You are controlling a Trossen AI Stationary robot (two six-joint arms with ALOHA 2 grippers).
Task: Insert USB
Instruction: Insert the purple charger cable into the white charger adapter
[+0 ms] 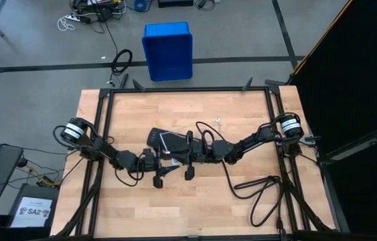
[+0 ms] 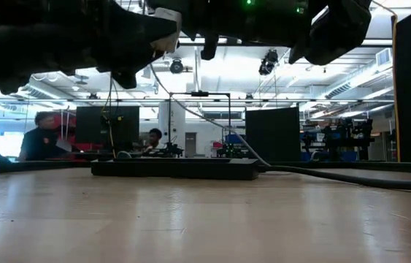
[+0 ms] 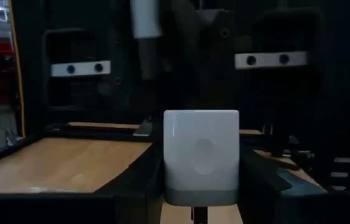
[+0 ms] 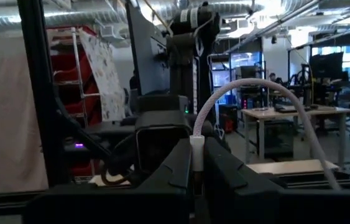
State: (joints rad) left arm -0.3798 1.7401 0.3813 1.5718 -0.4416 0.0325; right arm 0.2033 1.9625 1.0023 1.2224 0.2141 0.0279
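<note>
Claws first: what do yours have hold of right now?

Your left claw [image 3: 199, 206] is closed onto a white block [image 3: 201, 155]. The fingers press its two sides, so it cannot slip or turn. Your right claw [image 4: 197, 180] is closed too, pinching the small plug end of the USB [image 4: 249, 86]. The rest of the thin white wire bends up and away in a loop, so it hangs free.

Why are they both up in the air?

I think you hold them up so the two can face each other. From above, both claws meet over the middle of the bench [image 1: 134, 214], close together. The plug can only go in if it points straight at the hole. I cannot see the hole in the block from here.

What sits below the claws?

A flat black power strip [image 2: 176, 169] lies on the bench, just below the claws, near the middle. Its thick black cord [image 1: 262, 191] loops near the right edge. Keep the thin wire away from that loop so it does not snag.

And farther off?

Two people [image 2: 41, 139] sit in the room behind the bench.
</note>
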